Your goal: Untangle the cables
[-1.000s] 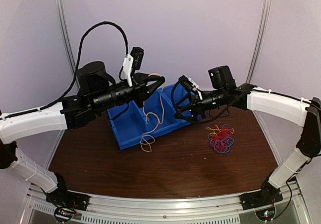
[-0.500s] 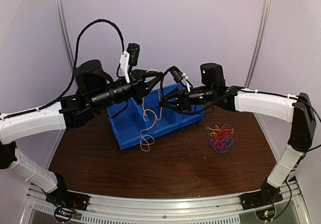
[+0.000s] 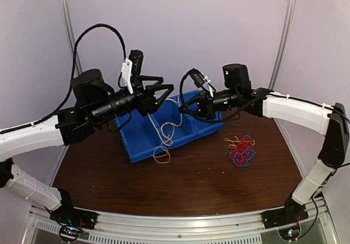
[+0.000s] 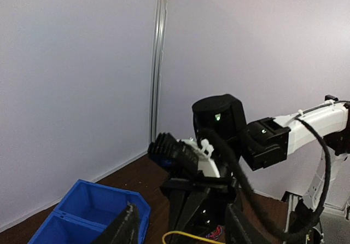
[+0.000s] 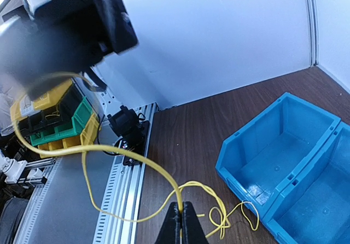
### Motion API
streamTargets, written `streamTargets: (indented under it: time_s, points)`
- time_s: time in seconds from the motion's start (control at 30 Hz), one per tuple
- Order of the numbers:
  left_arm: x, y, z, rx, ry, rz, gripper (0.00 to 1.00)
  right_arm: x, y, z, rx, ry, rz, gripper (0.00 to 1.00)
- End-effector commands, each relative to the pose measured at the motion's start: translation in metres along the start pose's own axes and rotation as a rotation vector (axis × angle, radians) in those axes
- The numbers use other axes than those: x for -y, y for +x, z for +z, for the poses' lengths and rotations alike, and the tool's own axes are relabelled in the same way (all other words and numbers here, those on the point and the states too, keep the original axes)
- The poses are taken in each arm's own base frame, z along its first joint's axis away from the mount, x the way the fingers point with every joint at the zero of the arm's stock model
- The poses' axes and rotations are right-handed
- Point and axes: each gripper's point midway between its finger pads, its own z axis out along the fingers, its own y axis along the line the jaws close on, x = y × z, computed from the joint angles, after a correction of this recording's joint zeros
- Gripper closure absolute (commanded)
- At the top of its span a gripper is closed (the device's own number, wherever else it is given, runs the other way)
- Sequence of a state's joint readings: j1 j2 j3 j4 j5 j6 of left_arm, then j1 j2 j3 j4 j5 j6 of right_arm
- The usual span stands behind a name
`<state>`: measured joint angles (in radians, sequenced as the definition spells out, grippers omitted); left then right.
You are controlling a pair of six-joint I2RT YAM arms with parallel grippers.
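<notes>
2 arms meet above the blue bin (image 3: 136, 145). The right gripper (image 5: 181, 214) is pinched tight on the yellow cable (image 5: 145, 170), holding it up so its loops dangle over the bin. The left gripper (image 3: 164, 93) stands with jaws apart beside it, likely to leave that strand free. The remaining cables (image 3: 240, 151) lie bunched on the table (image 3: 191, 184), right of the bin.

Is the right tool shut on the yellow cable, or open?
Shut. In the right wrist view the right tool has its fingertips pressed together, with the yellow cable pinched between them.
</notes>
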<state>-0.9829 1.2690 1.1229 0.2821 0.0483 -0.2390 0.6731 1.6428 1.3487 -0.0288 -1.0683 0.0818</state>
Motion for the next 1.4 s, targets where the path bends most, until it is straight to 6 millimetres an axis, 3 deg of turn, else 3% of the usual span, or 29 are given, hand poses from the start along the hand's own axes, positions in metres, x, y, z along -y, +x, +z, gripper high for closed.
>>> streamTargets:
  time_s: [0.0, 0.27, 0.37, 0.4, 0.47, 0.57, 0.67, 0.9, 0.97, 1.03, 1.17, 1.27, 1.37]
  points:
    - [-0.017, 0.03, -0.016, -0.071, -0.09, 0.048, 0.38, -0.039, -0.032, -0.034, 0.003, -0.046, -0.122, 1.0]
    - [-0.023, 0.121, -0.047, -0.168, -0.089, 0.076, 0.35, -0.064, -0.036, -0.055, -0.021, -0.062, -0.155, 1.0]
    - [-0.009, 0.142, -0.057, -0.154, 0.006, 0.094, 0.35, -0.063, -0.038, -0.058, -0.016, -0.049, -0.157, 1.0]
    - [-0.005, 0.14, -0.058, -0.126, 0.029, 0.099, 0.35, -0.061, -0.039, -0.059, -0.014, -0.043, -0.156, 1.0]
    - [-0.011, 0.15, -0.061, -0.12, 0.004, 0.096, 0.35, -0.061, -0.04, -0.061, -0.006, -0.047, -0.153, 1.0]
    - [-0.019, 0.16, -0.054, -0.135, -0.037, 0.104, 0.37, -0.062, -0.041, -0.063, -0.002, -0.049, -0.155, 1.0]
    - [-0.006, 0.169, -0.04, -0.126, 0.049, 0.102, 0.37, -0.063, -0.041, -0.064, -0.002, -0.047, -0.156, 1.0]
    - [-0.011, 0.184, 0.012, -0.11, 0.045, 0.074, 0.39, -0.065, -0.04, -0.064, 0.001, -0.059, -0.152, 1.0]
    - [-0.014, 0.187, 0.027, -0.106, 0.03, 0.07, 0.44, -0.067, -0.042, -0.065, 0.004, -0.057, -0.153, 1.0]
    - [-0.015, 0.189, 0.035, -0.091, 0.029, 0.061, 0.56, -0.068, -0.042, -0.065, 0.004, -0.057, -0.155, 1.0]
    - [-0.015, 0.195, 0.043, -0.085, 0.035, 0.034, 1.0, -0.069, -0.043, -0.071, 0.006, -0.049, -0.161, 1.0]
    - [-0.017, 0.203, 0.037, -0.084, 0.032, -0.013, 1.0, -0.064, -0.056, -0.086, 0.036, -0.023, -0.171, 1.0]
    - [-0.019, 0.222, 0.025, -0.127, 0.018, -0.054, 1.0, -0.051, -0.097, -0.127, 0.11, 0.079, -0.241, 1.0]
